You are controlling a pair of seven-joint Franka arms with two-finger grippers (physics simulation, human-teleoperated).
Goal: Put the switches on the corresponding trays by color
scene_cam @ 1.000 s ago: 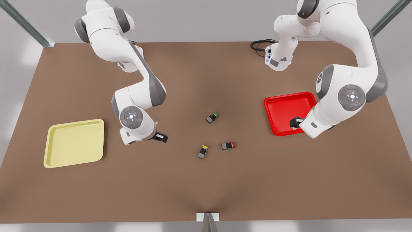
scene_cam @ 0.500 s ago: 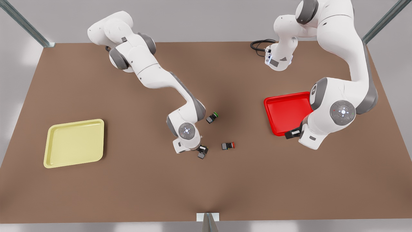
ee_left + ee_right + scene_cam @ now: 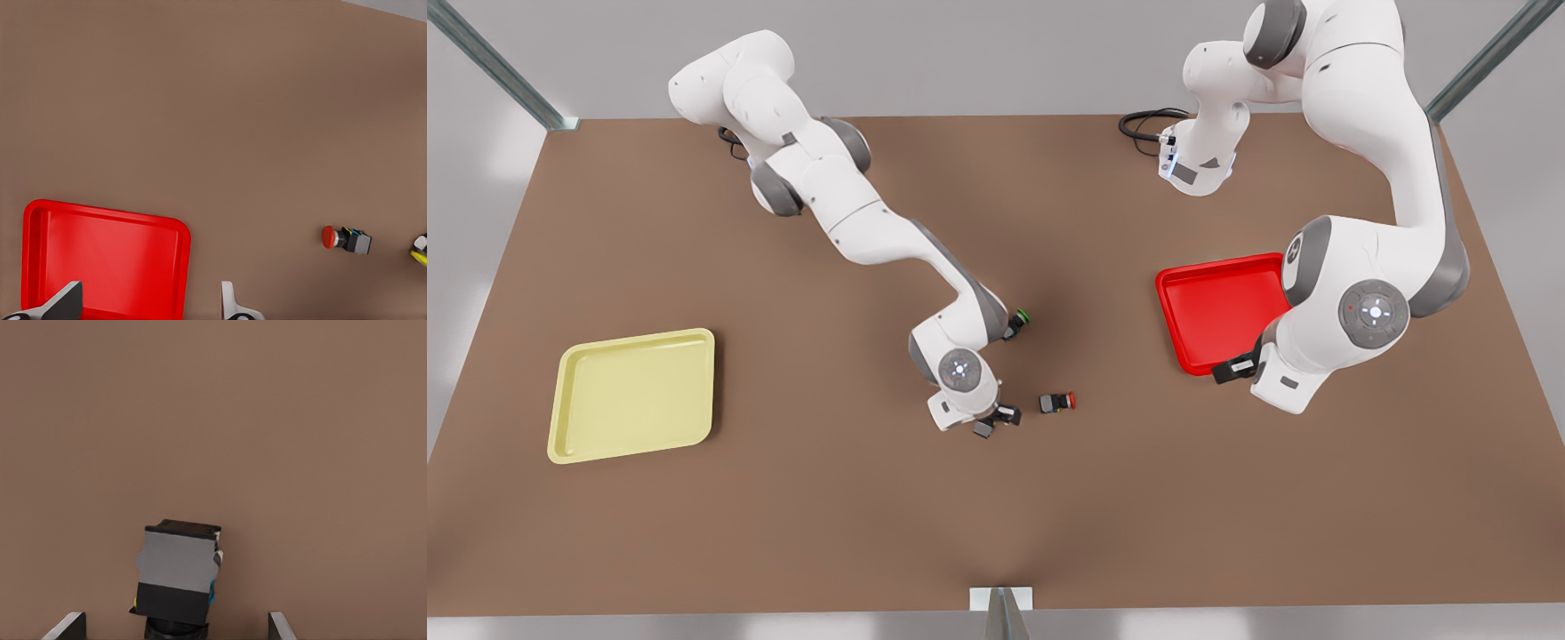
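2 open | R end effector [image 3: 175, 624] @ yellow switch [image 3: 177, 577] | L end effector [image 3: 148, 301] @ red tray [image 3: 100, 257]

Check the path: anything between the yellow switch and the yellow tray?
Nothing visible. Bare table lies between the yellow switch, under the right gripper and its open fingers, and the yellow tray. The red switch and green switch lie on the far side. The left gripper waits by the red tray.

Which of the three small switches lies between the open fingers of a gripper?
The yellow switch, between the right gripper's open fingers. The red switch and green switch lie free on the table.
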